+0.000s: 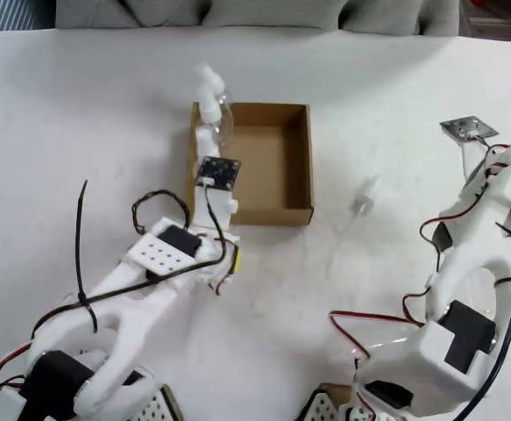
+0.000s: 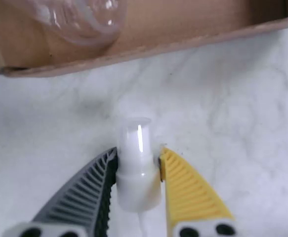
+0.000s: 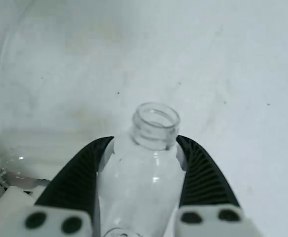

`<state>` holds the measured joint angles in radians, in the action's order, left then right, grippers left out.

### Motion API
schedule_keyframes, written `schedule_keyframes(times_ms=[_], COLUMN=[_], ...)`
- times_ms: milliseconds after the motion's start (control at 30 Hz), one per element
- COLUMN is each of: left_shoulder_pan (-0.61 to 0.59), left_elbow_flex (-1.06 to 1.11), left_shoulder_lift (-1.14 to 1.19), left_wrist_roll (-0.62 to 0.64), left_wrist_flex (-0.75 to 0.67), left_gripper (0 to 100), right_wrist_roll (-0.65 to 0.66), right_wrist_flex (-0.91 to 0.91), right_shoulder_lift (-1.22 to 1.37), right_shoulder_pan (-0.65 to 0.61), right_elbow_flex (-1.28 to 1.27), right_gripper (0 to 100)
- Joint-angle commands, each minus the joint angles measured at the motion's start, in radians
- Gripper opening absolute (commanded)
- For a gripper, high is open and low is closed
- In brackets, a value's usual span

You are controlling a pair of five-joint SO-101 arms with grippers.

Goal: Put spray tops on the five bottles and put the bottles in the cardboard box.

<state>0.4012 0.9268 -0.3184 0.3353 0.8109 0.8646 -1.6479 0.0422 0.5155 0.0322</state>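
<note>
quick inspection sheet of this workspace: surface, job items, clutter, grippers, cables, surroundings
surface: white table
job's things: open cardboard box with a clear bottle inside; loose spray top lying on the table between box and right arm
clutter: nothing seen
grippers: left gripper shut on held spray top beside the box; right gripper shut on uncapped bottle
cables: black cable and red wire looping off the arms
surroundings: grey cushions beyond the far edge

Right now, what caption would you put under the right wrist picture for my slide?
The right gripper grips a clear bottle, its mouth open and uncapped, against the white table.
</note>
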Motion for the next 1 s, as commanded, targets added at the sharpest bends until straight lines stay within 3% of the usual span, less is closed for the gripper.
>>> schedule_keyframes(times_ms=[0, 300, 567, 800, 967], left_shoulder_pan=[-0.012, -0.012, -0.012, -0.012, -0.013], left_elbow_flex=[-0.005, -0.005, -0.005, -0.005, -0.003], left_shoulder_lift=[-0.051, -0.051, -0.051, -0.051, -0.053], left_wrist_roll=[-0.012, -0.012, -0.012, -0.012, -0.012], left_wrist_flex=[-0.026, -0.026, -0.026, -0.026, -0.026], left_gripper=[2, 2, 2, 2, 2], right_wrist_roll=[-0.021, -0.239, -0.318, -0.344, -0.465], right_wrist_flex=[-0.056, 0.157, 0.26, 0.532, 0.84], right_shoulder_lift=[-0.142, -0.443, -0.631, -0.7, -0.7], right_shoulder_pan=[-0.001, -0.113, -0.328, -0.426, -0.44], right_elbow_flex=[-0.011, -0.404, -0.483, -0.542, -0.695], right_gripper=[1.5, 1.5, 1.5, 1.5, 1.5])
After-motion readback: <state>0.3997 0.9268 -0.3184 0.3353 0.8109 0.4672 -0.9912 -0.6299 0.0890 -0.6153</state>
